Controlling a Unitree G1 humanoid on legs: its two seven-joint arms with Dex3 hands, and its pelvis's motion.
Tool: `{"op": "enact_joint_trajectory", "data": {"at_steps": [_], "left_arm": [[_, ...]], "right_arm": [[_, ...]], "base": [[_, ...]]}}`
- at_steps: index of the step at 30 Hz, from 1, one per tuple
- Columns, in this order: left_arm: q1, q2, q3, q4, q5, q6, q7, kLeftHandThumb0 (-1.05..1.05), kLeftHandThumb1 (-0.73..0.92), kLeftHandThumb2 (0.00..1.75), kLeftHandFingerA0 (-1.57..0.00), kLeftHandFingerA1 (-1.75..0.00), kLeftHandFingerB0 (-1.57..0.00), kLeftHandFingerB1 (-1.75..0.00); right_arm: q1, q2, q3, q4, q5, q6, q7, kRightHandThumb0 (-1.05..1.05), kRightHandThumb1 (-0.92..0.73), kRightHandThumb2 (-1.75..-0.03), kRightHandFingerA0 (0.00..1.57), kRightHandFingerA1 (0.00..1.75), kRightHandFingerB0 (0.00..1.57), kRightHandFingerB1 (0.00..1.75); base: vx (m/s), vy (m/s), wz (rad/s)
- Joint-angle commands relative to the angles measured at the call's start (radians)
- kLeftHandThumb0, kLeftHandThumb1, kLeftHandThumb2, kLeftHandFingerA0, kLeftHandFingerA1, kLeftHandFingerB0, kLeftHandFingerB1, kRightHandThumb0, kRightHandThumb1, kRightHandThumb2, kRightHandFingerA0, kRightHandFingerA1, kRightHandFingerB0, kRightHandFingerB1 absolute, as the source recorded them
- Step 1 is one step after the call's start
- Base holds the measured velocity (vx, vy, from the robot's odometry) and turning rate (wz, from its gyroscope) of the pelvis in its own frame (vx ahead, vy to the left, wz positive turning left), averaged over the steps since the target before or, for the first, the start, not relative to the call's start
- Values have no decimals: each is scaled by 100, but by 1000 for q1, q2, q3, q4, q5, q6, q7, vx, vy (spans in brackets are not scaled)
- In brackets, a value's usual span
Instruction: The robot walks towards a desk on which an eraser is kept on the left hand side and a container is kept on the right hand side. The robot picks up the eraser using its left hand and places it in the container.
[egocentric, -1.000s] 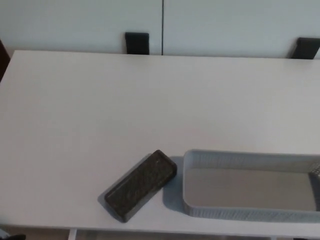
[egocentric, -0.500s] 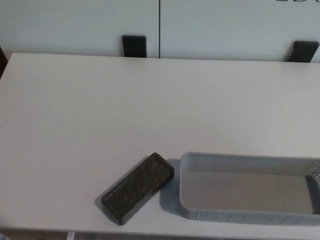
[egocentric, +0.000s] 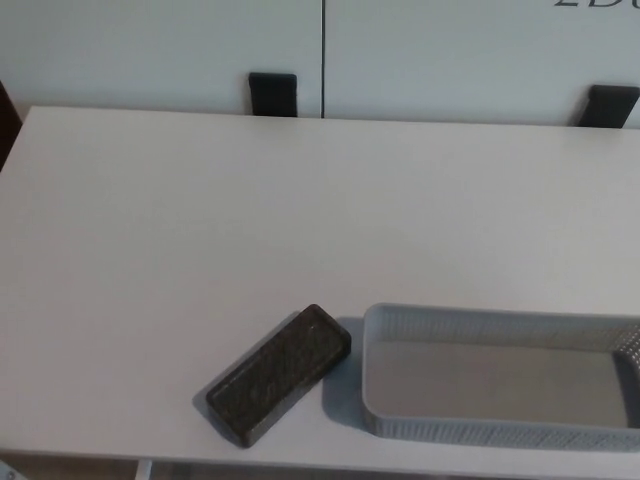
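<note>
A dark speckled eraser (egocentric: 279, 373) lies flat on the white desk (egocentric: 200, 230), near the front edge and slightly left of centre, turned diagonally. Just to its right stands a shallow grey container (egocentric: 500, 385) with a ribbed wall; it is empty and runs off the right edge of the picture. A narrow gap separates the eraser's upper end from the container's left wall. Neither of my hands shows in the head view.
Behind the desk stands a white panelled wall with two black brackets (egocentric: 272, 94) (egocentric: 610, 105) at the desk's far edge. The desk's front edge (egocentric: 300, 462) runs along the bottom of the picture.
The whole picture has shifted slightly, so the camera has moved. The eraser and the container keep the same places on the desk.
</note>
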Motion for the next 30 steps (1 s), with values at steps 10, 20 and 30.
{"op": "enact_joint_trajectory", "data": {"at_steps": [10,20,30], "left_arm": [[347,337,680,-782,-925,-119,-602,-82,64,60,-46,-46,-37,-40],[-55,318,526,-890,-941,-155,-6,-50,38,71,-37,-57,-30,-53],[-559,18,95,-574,76,244,99,-41,37,59,-10,-38,-17,-33]], "right_arm": [[3,-25,0,12,-15,1,-9,-18,-43,-88,44,63,20,52],[7,-28,12,18,-30,-12,-16,-18,-43,-88,44,63,20,52],[9,-31,28,-7,-53,-8,-34,-23,-60,-57,56,54,35,41]], "base": [[0,0,0],[0,0,0],[0,0,0]]}}
